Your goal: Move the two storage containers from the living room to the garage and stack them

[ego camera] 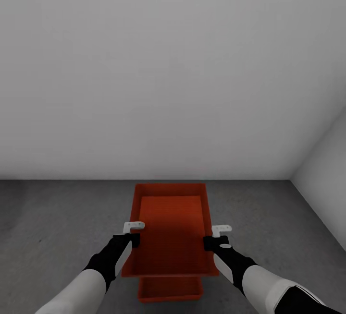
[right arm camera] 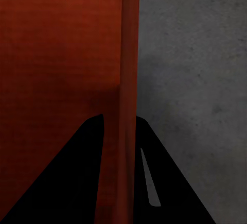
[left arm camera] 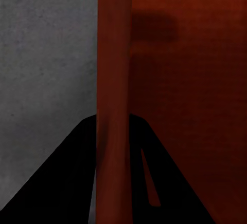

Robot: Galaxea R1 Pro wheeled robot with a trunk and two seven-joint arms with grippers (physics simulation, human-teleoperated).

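Though partly hidden, container walls apparently between both grippers' fingers.

Two orange-red containers, upper container and lower container, are showing plain mid-frame; mottled dark grey floor is spreading below pale grey walls.

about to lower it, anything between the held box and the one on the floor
Nothing visible. The held box, a hand on each side wall (left hand, right hand), hangs above the lower box on the floor.
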